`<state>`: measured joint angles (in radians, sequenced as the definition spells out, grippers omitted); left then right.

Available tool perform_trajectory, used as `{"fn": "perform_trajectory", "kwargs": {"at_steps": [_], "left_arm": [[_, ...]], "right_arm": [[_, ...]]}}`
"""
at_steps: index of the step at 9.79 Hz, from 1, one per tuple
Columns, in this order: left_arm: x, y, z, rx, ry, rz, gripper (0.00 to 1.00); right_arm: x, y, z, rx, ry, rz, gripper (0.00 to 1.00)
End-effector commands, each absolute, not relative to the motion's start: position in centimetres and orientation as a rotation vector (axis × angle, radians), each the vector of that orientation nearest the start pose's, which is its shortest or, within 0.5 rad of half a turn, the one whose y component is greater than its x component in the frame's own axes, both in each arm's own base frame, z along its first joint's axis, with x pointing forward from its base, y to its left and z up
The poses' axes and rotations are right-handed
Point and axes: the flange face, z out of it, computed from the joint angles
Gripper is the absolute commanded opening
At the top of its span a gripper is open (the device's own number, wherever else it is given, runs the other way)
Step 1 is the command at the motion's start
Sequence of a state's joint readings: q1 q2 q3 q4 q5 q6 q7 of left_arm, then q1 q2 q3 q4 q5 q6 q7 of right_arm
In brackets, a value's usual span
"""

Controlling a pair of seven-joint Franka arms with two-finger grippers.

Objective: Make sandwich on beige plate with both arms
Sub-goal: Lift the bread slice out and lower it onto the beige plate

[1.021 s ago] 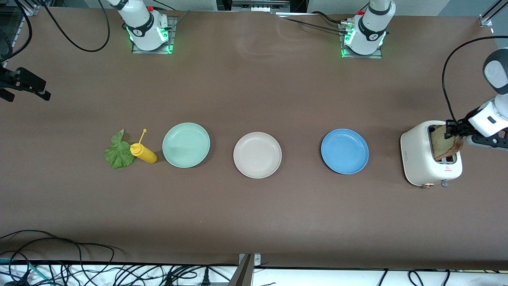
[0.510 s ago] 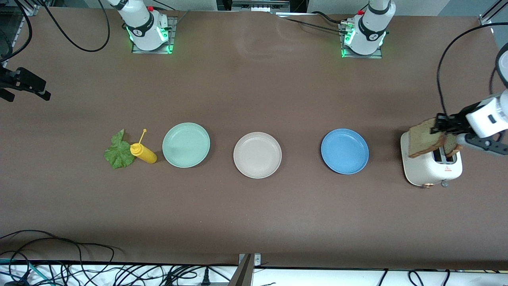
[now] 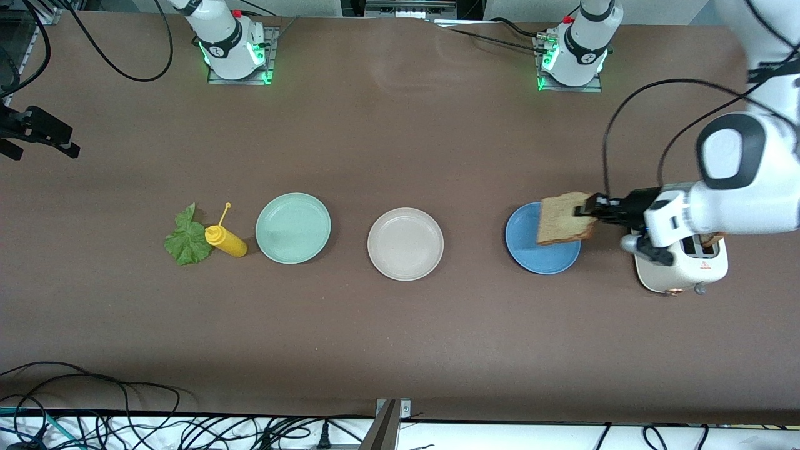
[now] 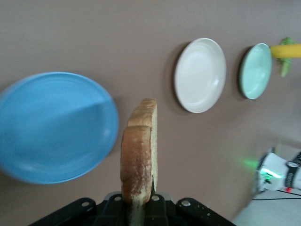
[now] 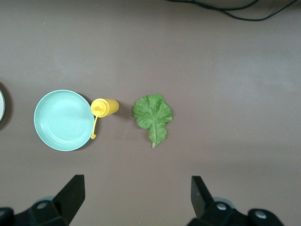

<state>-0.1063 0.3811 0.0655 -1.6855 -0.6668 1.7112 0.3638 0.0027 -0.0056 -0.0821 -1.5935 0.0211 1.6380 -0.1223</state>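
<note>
My left gripper (image 3: pixel 590 208) is shut on the edge of a brown-crusted bread slice (image 3: pixel 565 219), holding it in the air over the rim of the blue plate (image 3: pixel 531 256). In the left wrist view the slice (image 4: pixel 139 146) stands edge-on between the shut jaws of the left gripper (image 4: pixel 139 197). A second slice (image 3: pixel 712 238) pokes from the white toaster (image 3: pixel 678 270). The beige plate (image 3: pixel 405 244) lies bare at mid-table, also seen in the left wrist view (image 4: pixel 200 75). My right gripper (image 5: pixel 136 181) hangs open high above the table, looking down on the lettuce leaf (image 5: pixel 153 115).
The lettuce leaf (image 3: pixel 186 240) lies toward the right arm's end, beside a yellow squeeze bottle (image 3: pixel 228 242) lying on its side. A mint-green plate (image 3: pixel 292 228) sits between that bottle and the beige plate. Cables run along the table's front edge.
My left gripper has pulled the slice up out of the toaster and carried it toward mid-table, over the blue plate's rim. The right arm has not moved.
</note>
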Motion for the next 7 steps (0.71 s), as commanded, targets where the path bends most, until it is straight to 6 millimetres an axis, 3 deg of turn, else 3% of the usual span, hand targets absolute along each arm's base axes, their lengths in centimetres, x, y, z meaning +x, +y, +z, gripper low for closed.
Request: {"fn": "perform_trajectory", "kwargs": {"at_steps": [1,4,6,7], "left_arm": [[63.9,-14.5,36.8,2.353,-0.189,-0.324,0.0],[63.9,-24.9,34.4,2.392,-0.133,-0.244,0.0],[62.7,-30.5,31.6,2.399,-0.086,-0.228,0.0],[62.3,-32.3,30.5,2.398,-0.05,-0.211,0.0]], "right_arm": [[55.6,-4.2,63.0,-3.132,-0.062,-0.078,1.0],[56.0,-4.0,62.0,-3.121,-0.066,-0.044,1.0],[56.3,-4.0,61.6,-3.12,-0.049,-0.046,1.0],[56.5,-3.9,61.6,-3.122,-0.056,-0.056,1.0]]}}
